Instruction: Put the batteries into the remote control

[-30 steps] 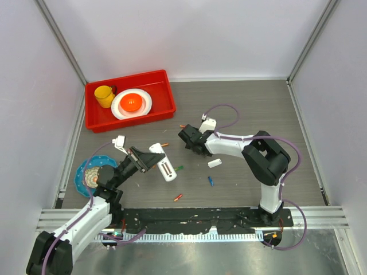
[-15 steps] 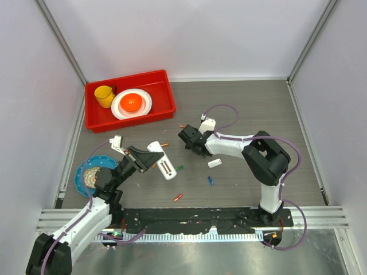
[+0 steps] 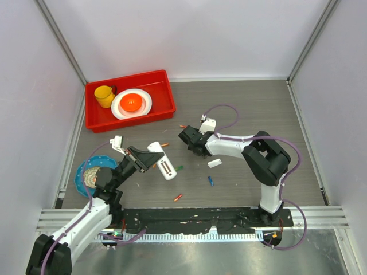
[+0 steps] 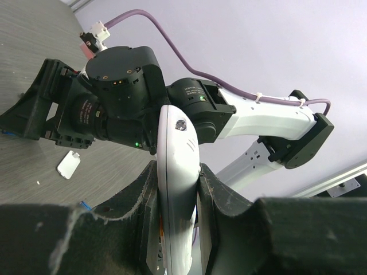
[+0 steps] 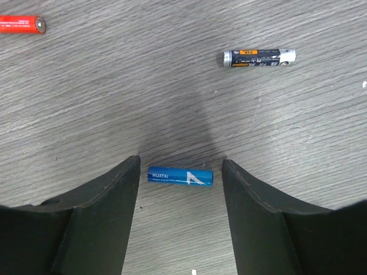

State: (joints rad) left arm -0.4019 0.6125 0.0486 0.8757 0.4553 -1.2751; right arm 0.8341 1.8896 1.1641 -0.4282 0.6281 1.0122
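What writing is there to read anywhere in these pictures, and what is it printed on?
"HUATAI": on the blue battery; the white mark after it is unclear.
Dark battery: orange label print, too small to read.
Red battery: faint print, too blurred to read.
Remote: no writing shows.

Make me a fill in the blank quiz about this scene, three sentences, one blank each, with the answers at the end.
1. The left gripper is ____ on the remote control.
2. The battery lying between the fingers of the right gripper is ____.
3. The yellow cup stands in the ____ tray.
Missing words: shut; blue; red.
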